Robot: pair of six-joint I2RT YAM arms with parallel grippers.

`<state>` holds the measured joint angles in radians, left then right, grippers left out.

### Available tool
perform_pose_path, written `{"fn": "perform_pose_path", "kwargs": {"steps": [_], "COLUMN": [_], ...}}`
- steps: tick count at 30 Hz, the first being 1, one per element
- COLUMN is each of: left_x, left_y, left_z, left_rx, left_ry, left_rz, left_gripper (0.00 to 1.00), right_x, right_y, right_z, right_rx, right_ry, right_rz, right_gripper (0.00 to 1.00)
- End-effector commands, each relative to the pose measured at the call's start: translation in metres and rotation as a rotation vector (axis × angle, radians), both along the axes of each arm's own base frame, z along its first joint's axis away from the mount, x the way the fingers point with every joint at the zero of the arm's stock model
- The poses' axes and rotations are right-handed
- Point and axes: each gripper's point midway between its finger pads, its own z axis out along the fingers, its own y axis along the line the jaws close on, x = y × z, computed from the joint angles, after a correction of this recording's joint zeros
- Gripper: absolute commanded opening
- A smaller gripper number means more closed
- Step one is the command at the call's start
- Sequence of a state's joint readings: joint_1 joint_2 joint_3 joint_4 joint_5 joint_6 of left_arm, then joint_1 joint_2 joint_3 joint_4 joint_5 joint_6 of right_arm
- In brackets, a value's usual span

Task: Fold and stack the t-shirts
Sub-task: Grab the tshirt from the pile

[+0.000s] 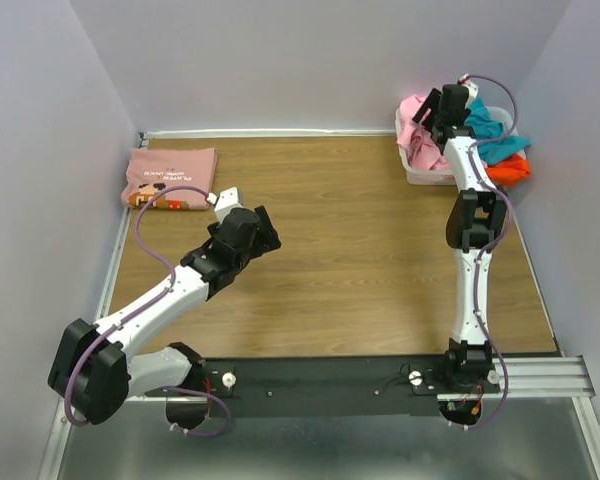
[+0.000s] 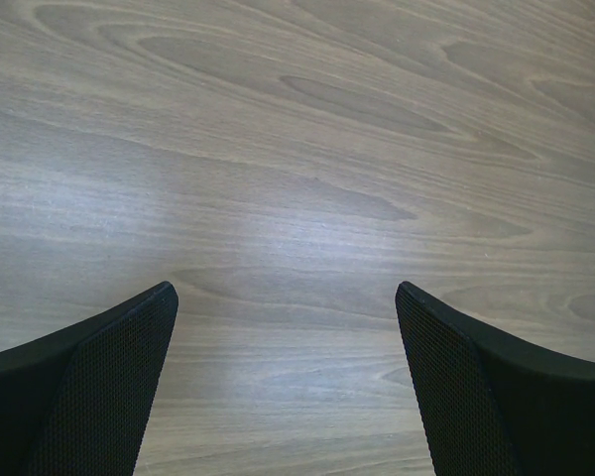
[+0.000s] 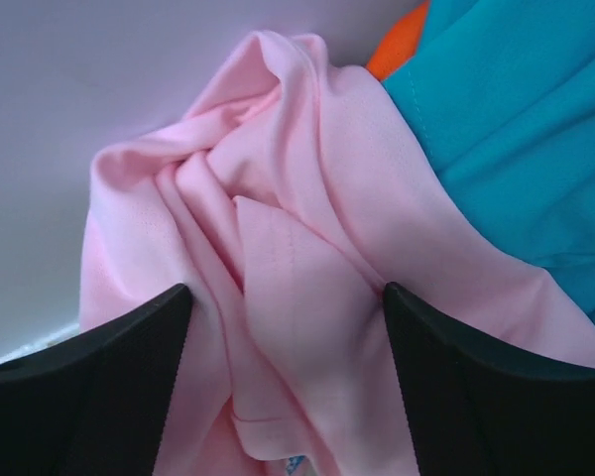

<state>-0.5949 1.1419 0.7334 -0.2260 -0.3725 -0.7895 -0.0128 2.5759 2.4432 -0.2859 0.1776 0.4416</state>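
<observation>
A dusty-pink t-shirt with a brown-orange print lies folded flat at the table's far left. In the white bin at the far right, a crumpled light-pink t-shirt lies beside a teal one and an orange one. My right gripper reaches down into the bin. In the right wrist view its open jaws straddle a ridge of light-pink cloth, with teal cloth and a corner of orange cloth to the right. My left gripper hangs open over bare wood, holding nothing.
Pale walls enclose the wooden table on the left, back and right. The bin stands in the far right corner against the walls. A black rail with both arm bases runs along the near edge.
</observation>
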Motion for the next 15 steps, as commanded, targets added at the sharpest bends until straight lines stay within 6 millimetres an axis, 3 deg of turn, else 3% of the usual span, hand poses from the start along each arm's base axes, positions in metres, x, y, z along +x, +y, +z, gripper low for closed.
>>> {"fn": "perform_pose_path", "kwargs": {"steps": [1, 3, 7, 8, 11, 15], "left_x": [0.010, 0.011, 0.014, 0.014, 0.014, 0.013], "left_y": [-0.009, -0.009, -0.012, -0.013, -0.014, -0.016], "left_z": [0.015, 0.013, 0.010, 0.008, 0.006, 0.007], "left_rx": [-0.032, -0.025, -0.020, -0.015, -0.014, -0.025], "left_ry": [-0.035, -0.032, -0.025, -0.017, -0.009, -0.011], "left_rz": [-0.019, -0.020, -0.032, -0.034, -0.039, -0.048], "left_gripper": [0.98, 0.98, 0.98, 0.98, 0.98, 0.98], "right_x": [0.010, 0.008, 0.004, 0.003, 0.002, -0.004], "right_y": [0.008, 0.015, 0.023, 0.024, 0.021, 0.014], "right_z": [-0.013, -0.018, -0.025, -0.026, -0.013, 0.013], "right_rx": [0.069, 0.087, 0.112, 0.114, 0.103, 0.065], "right_ry": [-0.009, 0.000, 0.015, 0.020, 0.002, -0.022], "right_rz": [0.079, 0.114, 0.153, 0.161, 0.153, 0.119], "right_gripper": [0.82, 0.78, 0.48, 0.33, 0.13, 0.06]}}
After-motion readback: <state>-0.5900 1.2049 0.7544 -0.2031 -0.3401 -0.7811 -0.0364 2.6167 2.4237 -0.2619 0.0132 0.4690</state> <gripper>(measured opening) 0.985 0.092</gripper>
